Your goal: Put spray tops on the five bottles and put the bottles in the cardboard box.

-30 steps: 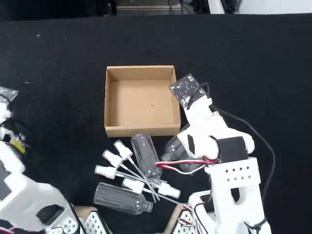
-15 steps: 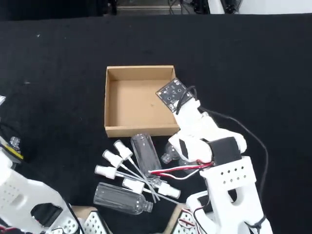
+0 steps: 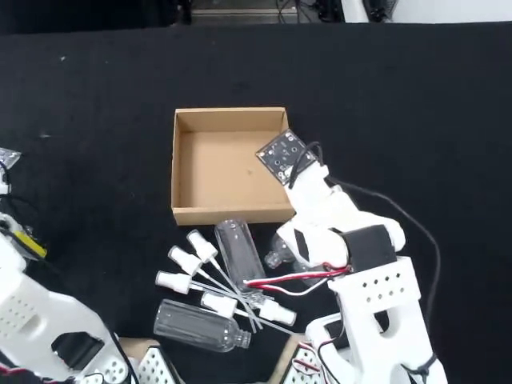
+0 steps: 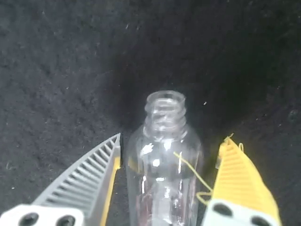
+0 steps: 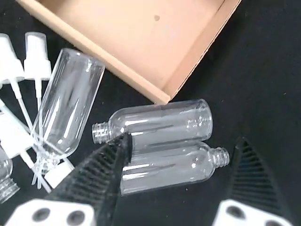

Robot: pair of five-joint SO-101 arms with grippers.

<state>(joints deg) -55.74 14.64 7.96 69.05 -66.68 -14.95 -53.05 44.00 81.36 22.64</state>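
**A:** What does your left gripper have?

**B:** My left gripper (image 4: 172,137) is open around a clear bottle (image 4: 164,160), with one finger on each flank of its body. The bottle's threaded neck is open and points away from my wrist, above the black table (image 4: 56,56). In the high view that arm sits at the table's left edge, well apart from the cardboard box (image 3: 230,112).

**A:** And the right one?

**B:** My right gripper (image 5: 183,141) is spread wide and grips nothing. It hangs over two bottles (image 5: 160,120) that lie side by side, touching, just outside a front corner of the box. Their necks point opposite ways: the one nearer the box has its neck toward the spray tops, and the other faces away from them.

**A:** Where is the rest?

**B:** A third bottle (image 3: 238,252) lies just in front of the box's front wall, with its base toward the box. A fourth bottle (image 3: 200,328) lies on its side nearer my arms' bases. The white spray tops (image 3: 182,258) are loose on the table between those two bottles, their thin tubes crossing one another. The box stands open, and its bare brown floor shows.
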